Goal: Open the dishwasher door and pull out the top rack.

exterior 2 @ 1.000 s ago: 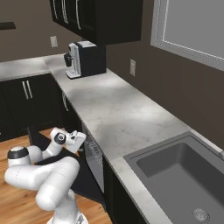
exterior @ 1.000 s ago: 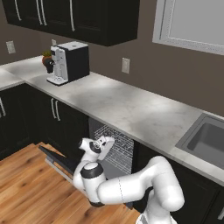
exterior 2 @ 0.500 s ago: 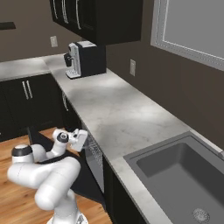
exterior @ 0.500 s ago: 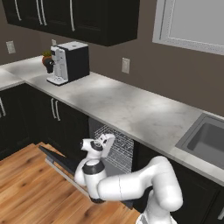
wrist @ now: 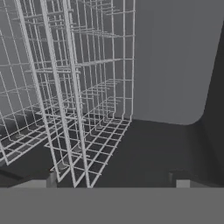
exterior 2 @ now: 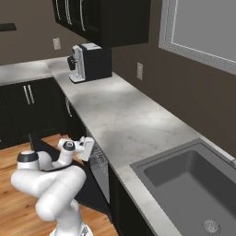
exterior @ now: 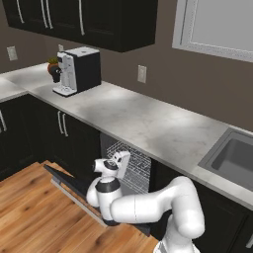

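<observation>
The dishwasher door (exterior: 63, 179) hangs fully open, lying low and flat over the wooden floor; in the right base view the dishwasher door (exterior 2: 40, 144) sits behind my arm. Light-grey wire racks fill the open cavity under the counter, and the top rack (exterior: 139, 159) is the upper part of that grid. My gripper (exterior: 121, 160) is at the mouth of the cavity, level with the top rack, also seen from the right (exterior 2: 87, 149). In the hand view the gripper (wrist: 113, 179) is open with nothing between its fingertips (wrist: 50, 178), and the wire grids (wrist: 74, 96) stand close ahead on the left.
A coffee machine (exterior: 78, 69) stands on the grey counter (exterior: 148, 123) to the left. The sink (exterior 2: 189, 184) is set into the counter on the right. Black cabinet doors (exterior: 62, 133) flank the dishwasher. The lowered door takes up floor space in front of the base.
The hand has edged a little closer to the dishwasher opening and the elbow has swung slightly right. The jaws stay open and the door has not moved.
</observation>
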{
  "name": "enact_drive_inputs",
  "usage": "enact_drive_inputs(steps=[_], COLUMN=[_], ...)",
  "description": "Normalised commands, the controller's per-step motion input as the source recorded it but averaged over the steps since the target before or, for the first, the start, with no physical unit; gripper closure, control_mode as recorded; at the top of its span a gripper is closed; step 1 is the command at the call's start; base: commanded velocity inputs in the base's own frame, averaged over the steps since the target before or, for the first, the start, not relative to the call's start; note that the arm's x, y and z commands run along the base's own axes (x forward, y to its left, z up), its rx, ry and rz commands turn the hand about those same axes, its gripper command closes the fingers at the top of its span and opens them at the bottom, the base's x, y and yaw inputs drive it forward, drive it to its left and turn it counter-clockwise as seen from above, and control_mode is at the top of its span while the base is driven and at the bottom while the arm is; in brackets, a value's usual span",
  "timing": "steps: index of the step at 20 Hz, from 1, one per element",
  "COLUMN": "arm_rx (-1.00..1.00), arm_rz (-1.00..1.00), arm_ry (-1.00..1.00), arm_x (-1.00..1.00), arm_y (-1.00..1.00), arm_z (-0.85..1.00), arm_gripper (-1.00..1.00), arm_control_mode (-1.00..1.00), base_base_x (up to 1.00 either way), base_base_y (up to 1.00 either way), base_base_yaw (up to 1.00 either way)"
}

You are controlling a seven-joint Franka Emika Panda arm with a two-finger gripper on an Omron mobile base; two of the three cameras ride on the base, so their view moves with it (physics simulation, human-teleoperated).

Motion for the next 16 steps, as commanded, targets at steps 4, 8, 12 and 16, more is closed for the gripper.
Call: enact_drive_inputs(steps=[4,8,12,16], arm_rx=[-0.1,-0.08,-0.1,-0.08], arm_rz=[0.0,0.0,0.0,0.0], arm_ry=[0.0,0.0,0.0,0.0], arm_x=[0.1,0.12,0.11,0.16], arm_y=[0.0,0.0,0.0,0.0], arm_z=[-0.71,-0.61,-0.62,-0.69], arm_gripper=[-1.0,-1.0,-1.0,-1.0], arm_control_mode=[-1.0,-1.0,-1.0,-1.0], base_base_x=[0.0,0.0,0.0,0.0], base_base_y=[0.0,0.0,0.0,0.0], base_base_yaw=[0.0,0.0,0.0,0.0])
